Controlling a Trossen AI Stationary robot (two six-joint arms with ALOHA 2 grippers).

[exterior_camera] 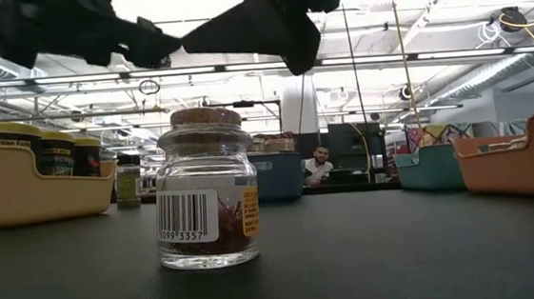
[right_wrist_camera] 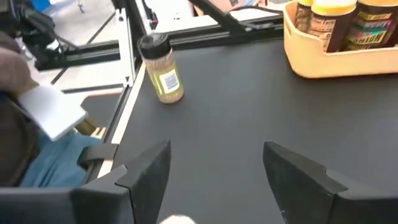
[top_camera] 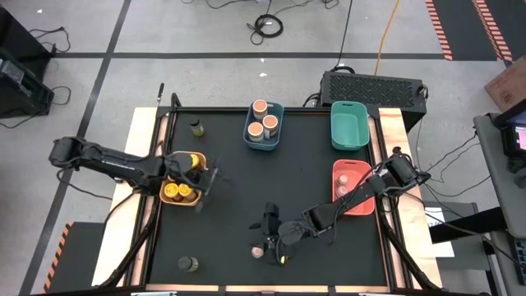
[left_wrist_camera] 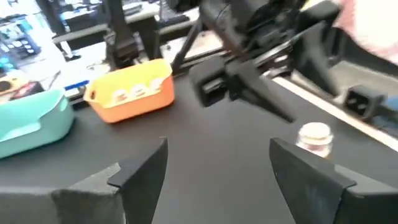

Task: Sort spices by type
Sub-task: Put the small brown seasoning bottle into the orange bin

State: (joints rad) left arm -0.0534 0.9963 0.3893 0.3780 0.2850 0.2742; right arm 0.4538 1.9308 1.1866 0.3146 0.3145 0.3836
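The right gripper (top_camera: 271, 238), fingers wide and empty, should drop straight so the tiny cork-topped jar (top_camera: 257, 251) sits between them, then squeeze gently.

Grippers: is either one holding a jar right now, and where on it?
Nothing is held. The left gripper is open beside the yellow bin, nothing between its fingers. The right gripper is open above the small cork-topped jar, not gripping it.

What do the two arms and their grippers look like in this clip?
Both arms are dark, nearly black, made of slim jointed segments. The left gripper and the right gripper each end in two flat, dark, angular fingers. In its wrist view the right gripper's fingers look matte and wedge-shaped. Faint light markings show on the left arm.
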